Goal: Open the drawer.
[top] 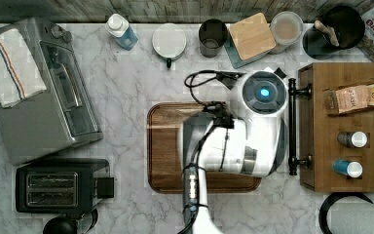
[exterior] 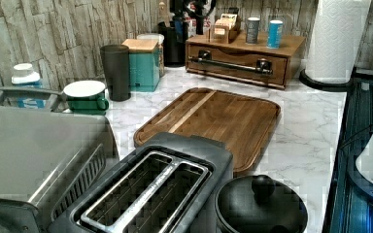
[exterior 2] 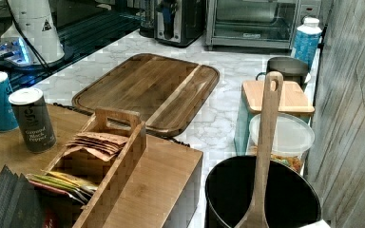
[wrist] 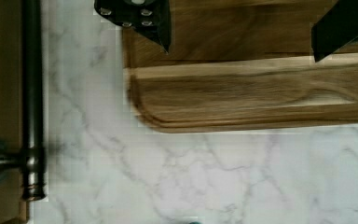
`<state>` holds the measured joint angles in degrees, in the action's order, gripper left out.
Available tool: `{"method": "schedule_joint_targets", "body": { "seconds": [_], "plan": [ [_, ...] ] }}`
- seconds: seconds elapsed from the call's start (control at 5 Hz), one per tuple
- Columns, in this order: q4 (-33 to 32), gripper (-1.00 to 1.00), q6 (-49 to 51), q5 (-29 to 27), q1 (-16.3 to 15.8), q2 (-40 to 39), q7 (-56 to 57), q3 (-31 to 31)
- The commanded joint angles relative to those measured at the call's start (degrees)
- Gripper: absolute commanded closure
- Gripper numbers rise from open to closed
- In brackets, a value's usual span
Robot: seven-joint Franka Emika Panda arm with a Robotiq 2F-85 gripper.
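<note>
The drawer [exterior: 238,62] is the front of a wooden box [top: 321,126] at the top view's right, and its front lies flush with the box. Its long black bar handle [top: 292,127] runs on two posts and is also seen from the wrist [wrist: 31,84], beside the drawer front [wrist: 0,70]. My arm [top: 253,136] hovers over the flat wooden tray [top: 165,146], just left of the handle in the top view. In the wrist view my gripper [wrist: 242,53] is open, its black fingers [wrist: 154,23] wide apart above the tray's corner [wrist: 242,102], holding nothing and clear of the handle.
Two canisters [top: 350,153] and a rack of packets [top: 355,97] stand on the box. A toaster [top: 61,185] and toaster oven [top: 44,92] sit at the top view's left. Cups, a teal tin [top: 251,39] and a black pot [top: 338,27] line the back. A paper towel roll [exterior: 337,39] stands beside the box.
</note>
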<state>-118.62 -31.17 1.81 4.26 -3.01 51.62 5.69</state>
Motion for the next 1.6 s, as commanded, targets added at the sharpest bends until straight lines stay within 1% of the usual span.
{"method": "schedule_joint_targets", "body": {
  "seconds": [0.2, 0.4, 0.6, 0.8, 1.0, 1.2, 1.4, 1.6],
  "plan": [
    [-3.8, -1.0, -9.4, 2.3, 5.1, -1.3, 7.4, 6.1],
    [-6.1, -1.0, -13.8, 4.8, 4.6, -0.9, 7.1, 6.4],
    [-6.2, -1.0, -15.8, 7.8, 5.1, -2.0, 6.5, 5.8],
    [-5.0, -1.0, -16.3, 7.9, 7.0, -4.2, 7.6, 5.8],
    [-4.4, -1.0, -16.3, 9.9, 8.1, -5.2, 8.7, 7.1],
    [-6.4, -1.0, -20.0, 14.9, 8.7, -5.1, 7.8, 8.2],
    [-9.1, -1.0, -24.5, 13.7, 9.8, -5.0, 8.6, 8.0],
    [-11.0, -1.0, -28.7, 11.6, 10.2, -6.6, 7.4, 7.5]
  ]
}}
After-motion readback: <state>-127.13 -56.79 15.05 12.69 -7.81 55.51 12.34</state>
